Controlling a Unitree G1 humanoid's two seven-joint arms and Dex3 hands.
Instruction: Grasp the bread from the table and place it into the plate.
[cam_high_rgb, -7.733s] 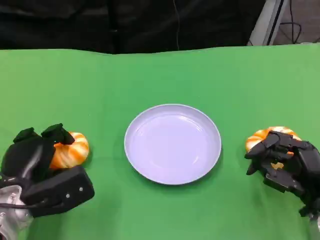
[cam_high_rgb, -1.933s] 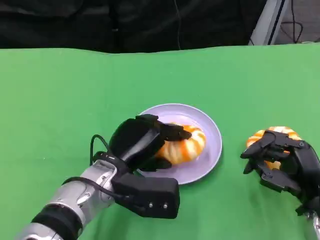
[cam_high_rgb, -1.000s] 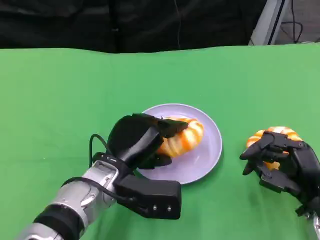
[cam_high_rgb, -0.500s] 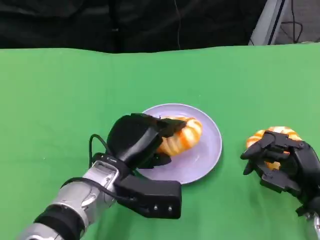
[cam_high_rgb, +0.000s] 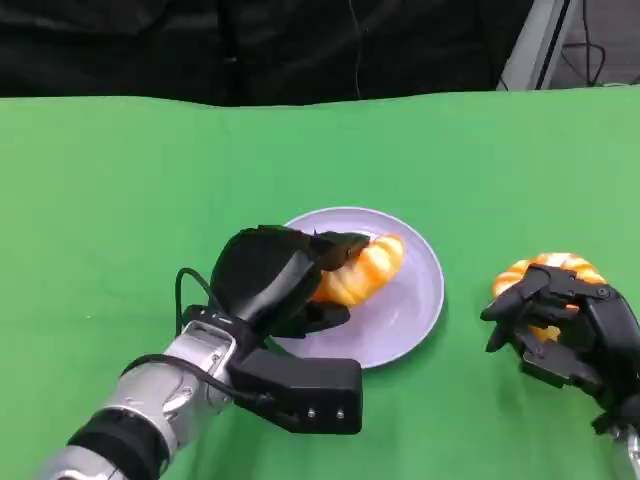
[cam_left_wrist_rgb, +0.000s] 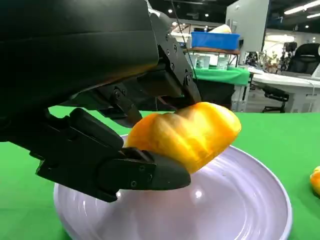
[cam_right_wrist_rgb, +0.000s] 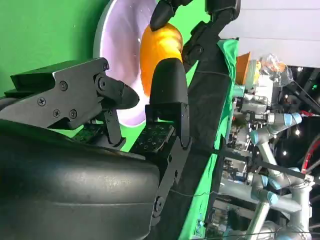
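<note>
My left hand (cam_high_rgb: 272, 282) grips a striped orange bread (cam_high_rgb: 366, 267) just above the lilac plate (cam_high_rgb: 410, 305) at the table's middle. In the left wrist view the bread (cam_left_wrist_rgb: 192, 134) sits pinched between black fingers (cam_left_wrist_rgb: 125, 170), clear of the plate (cam_left_wrist_rgb: 235, 205) below it. A second orange bread (cam_high_rgb: 548, 270) lies on the green cloth at the right, and its near side is covered by my right hand (cam_high_rgb: 565, 330). That hand's fingers (cam_right_wrist_rgb: 167, 87) are nearly closed with nothing between them. Beyond them the held bread (cam_right_wrist_rgb: 159, 47) hangs over the plate (cam_right_wrist_rgb: 116, 55).
A green cloth (cam_high_rgb: 150, 180) covers the whole table, with wide bare room at the left and the far side. Behind the far edge is dark drapery (cam_high_rgb: 250, 45). The second bread (cam_left_wrist_rgb: 316, 181) peeks in at the edge of the left wrist view.
Since 7.7 s ago my left hand has carried the bread from the left side to over the plate. In the last second the bread shifted slightly toward the far rim. My right hand stayed put.
</note>
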